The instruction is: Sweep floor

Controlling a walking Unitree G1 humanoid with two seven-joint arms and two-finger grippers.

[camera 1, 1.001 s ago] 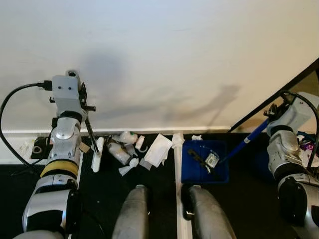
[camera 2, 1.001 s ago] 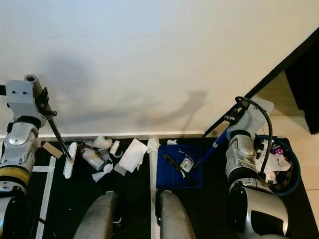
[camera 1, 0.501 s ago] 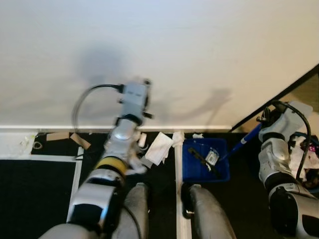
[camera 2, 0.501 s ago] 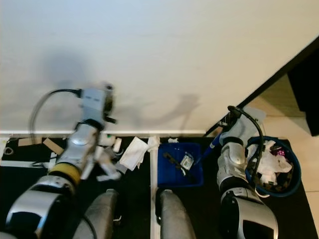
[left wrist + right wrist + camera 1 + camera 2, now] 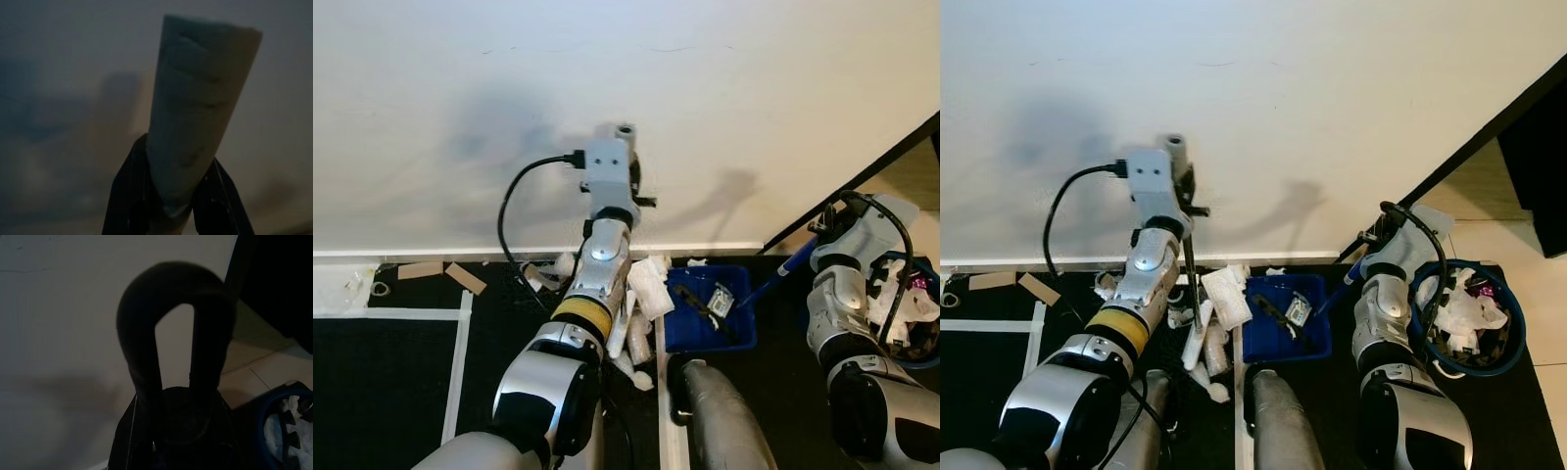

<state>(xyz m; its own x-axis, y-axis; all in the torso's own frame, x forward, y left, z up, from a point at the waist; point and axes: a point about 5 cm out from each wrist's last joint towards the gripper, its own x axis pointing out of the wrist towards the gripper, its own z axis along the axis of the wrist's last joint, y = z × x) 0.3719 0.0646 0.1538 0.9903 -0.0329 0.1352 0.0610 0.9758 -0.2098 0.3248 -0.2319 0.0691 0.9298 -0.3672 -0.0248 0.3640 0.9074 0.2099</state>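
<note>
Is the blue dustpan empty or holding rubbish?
Holding rubbish: the blue dustpan has a crumpled wrapper and a dark strip inside.

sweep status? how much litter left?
Some scraps already lie in the blue plastic dustpan, held by the right gripper. In hand: left gripper pushes the black-handled white broom against white crumpled litter beside the pan. Left: that pile, plus brown cardboard scraps.

I saw black floor (image 5: 382, 382) with white tape lines (image 5: 458, 357), white paper scraps (image 5: 1219, 294) piled beside a blue dustpan (image 5: 1285, 333), brown tape bits (image 5: 460, 277), blue bin (image 5: 1469, 364).
</note>
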